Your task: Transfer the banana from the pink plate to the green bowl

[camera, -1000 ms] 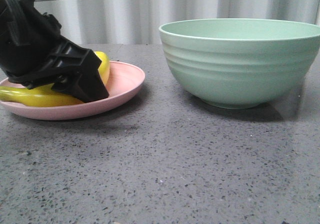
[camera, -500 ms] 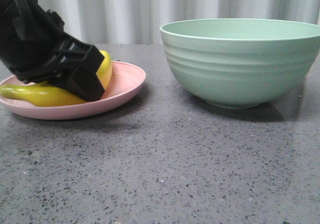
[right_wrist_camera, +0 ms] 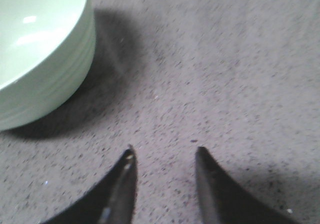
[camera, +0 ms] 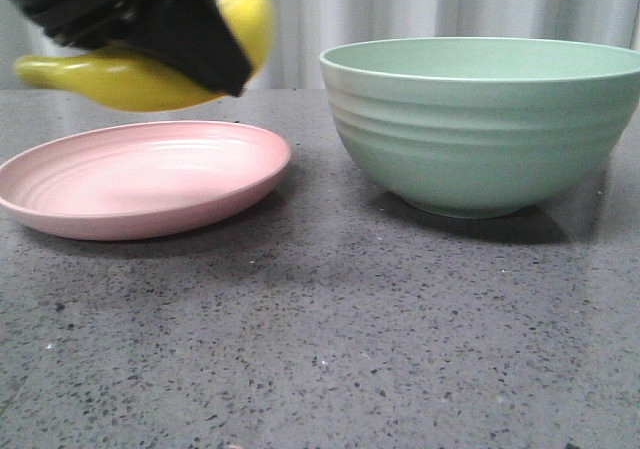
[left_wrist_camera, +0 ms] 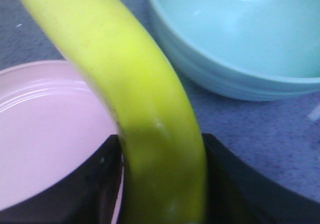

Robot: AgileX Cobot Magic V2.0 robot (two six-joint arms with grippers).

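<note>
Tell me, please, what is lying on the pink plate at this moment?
Nothing visible: the pink plate is bare, since the left claw holds the banana above it. In the left wrist view, banana and claw cover part of it.

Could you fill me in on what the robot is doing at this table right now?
The left gripper is shut on the banana and holds it in the air above the pink plate, which now has nothing on it. The green bowl sits to the plate's right, with no contents visible. The right gripper hangs open over bare table beside the bowl, holding nothing.
</note>
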